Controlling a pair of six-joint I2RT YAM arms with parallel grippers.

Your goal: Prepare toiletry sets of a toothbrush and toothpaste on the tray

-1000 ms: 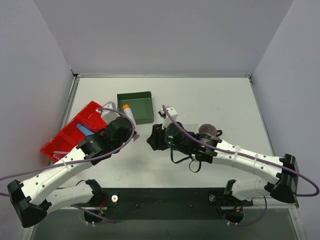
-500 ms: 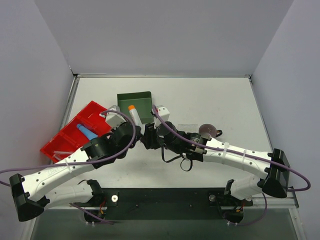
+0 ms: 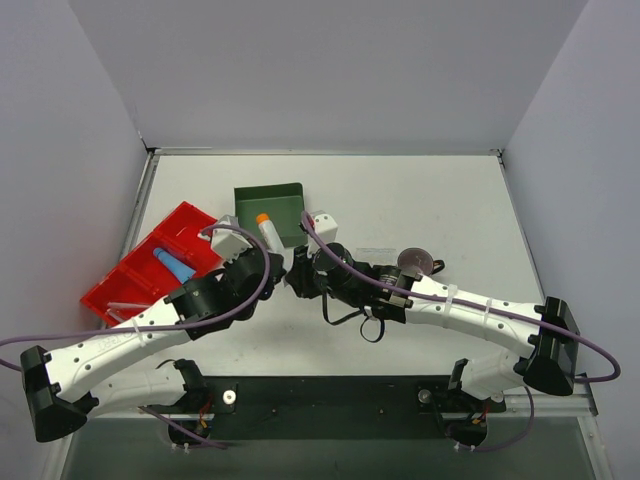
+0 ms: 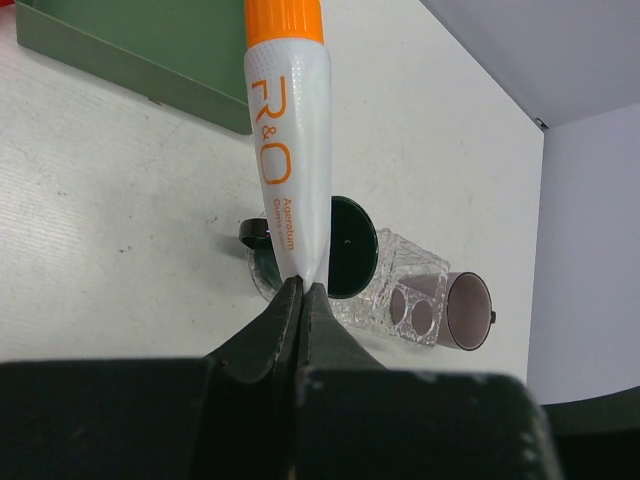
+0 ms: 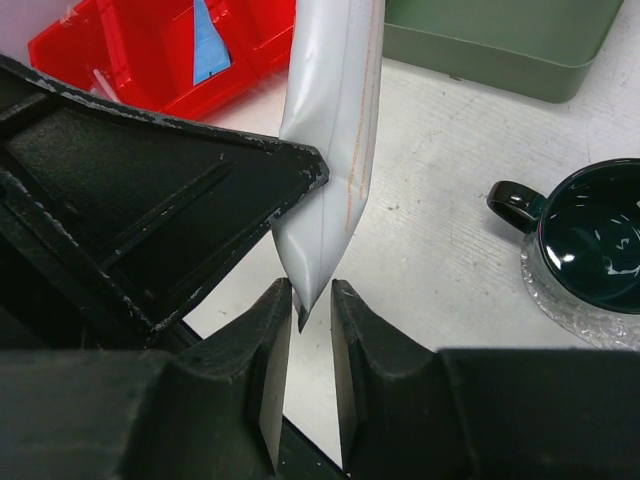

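My left gripper is shut on the flat end of a white tube with an orange cap and holds it upright in front of the green box. My right gripper is open, its jaws on either side of that tube's flat end, just apart from it. A light-blue toothpaste tube lies in the red bin; it also shows in the right wrist view. A pale toothbrush stick lies in the bin's near compartment. The clear textured tray lies under a dark green mug.
The dark green box stands just behind the tube. The red bin is at the left. A purple cup stands upright beside the mug, next to the clear tray. The two arms meet mid-table.
My left gripper carried the white tube right, away from the red bin. My right gripper moved left to meet it, and its jaws now straddle the tube's flat end.
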